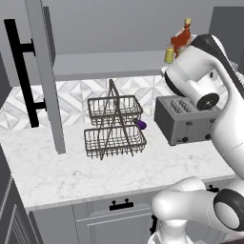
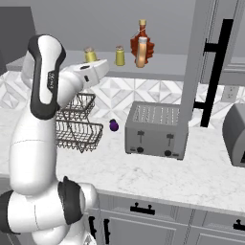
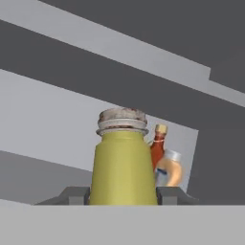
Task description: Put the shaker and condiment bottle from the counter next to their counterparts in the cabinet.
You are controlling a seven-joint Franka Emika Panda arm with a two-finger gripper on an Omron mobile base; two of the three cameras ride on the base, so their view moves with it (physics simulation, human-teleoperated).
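- Up at the flat grey cabinet shelf [image 2: 167, 64], the two-finger gripper [image 3: 122, 195] clasps one small olive-yellow shaker [image 3: 123, 165], right of open shelf room
- Two shakers, two bottles counted there

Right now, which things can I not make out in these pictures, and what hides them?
- Hand view: the shaker has its base cut off at the bottom edge, inside the tool; whether it stands on the shelf is unclear.
- Hand view: the condiment bottle label is blurred, partly behind the shaker.
- Right base view: the purple object beside the rack is too small to name.
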